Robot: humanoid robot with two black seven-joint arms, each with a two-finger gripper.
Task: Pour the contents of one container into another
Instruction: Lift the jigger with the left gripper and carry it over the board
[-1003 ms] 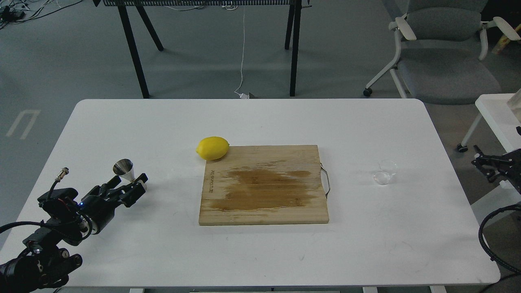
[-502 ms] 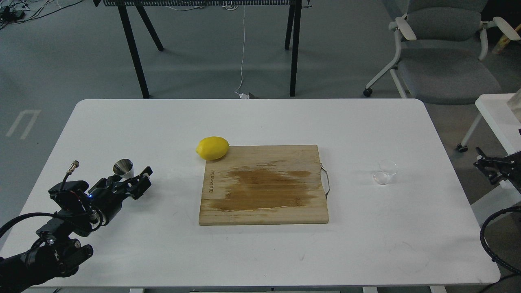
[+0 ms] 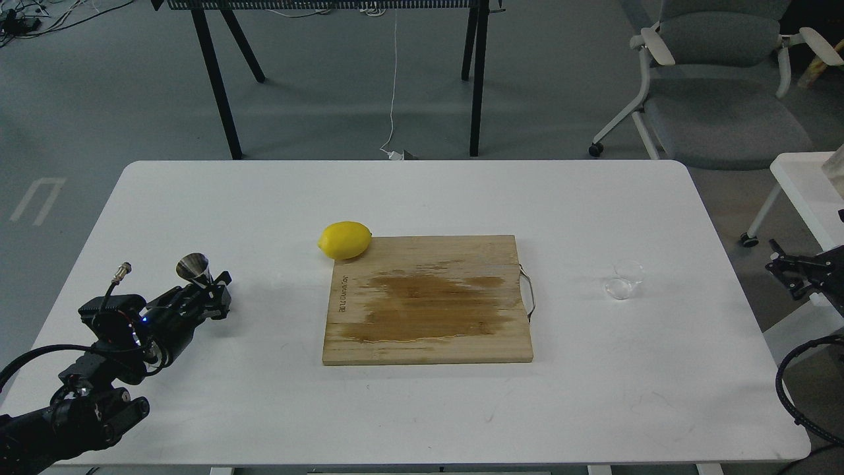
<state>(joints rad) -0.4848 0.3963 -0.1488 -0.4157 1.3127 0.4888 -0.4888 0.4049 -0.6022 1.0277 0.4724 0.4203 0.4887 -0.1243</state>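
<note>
The steel jigger (image 3: 193,267) is at the table's left side, its upper cone tilted a little to the left and its lower cone hidden between my left gripper's fingers. My left gripper (image 3: 212,295) is shut around the jigger's lower part. The small clear cup (image 3: 623,280) stands alone on the table's right side, beyond the cutting board's handle. My right gripper (image 3: 794,272) hangs off the table's right edge, well apart from the cup; it is dark and I cannot make out how its fingers stand.
A wooden cutting board (image 3: 427,300) with a wet stain lies mid-table, its metal handle (image 3: 527,292) to the right. A lemon (image 3: 345,239) rests at its far left corner. An office chair (image 3: 719,79) and a second white table (image 3: 808,188) stand to the right.
My left gripper moved forward slightly and its fingers closed in on the jigger, which shifted a little left and up and tilted. The right gripper barely moved.
</note>
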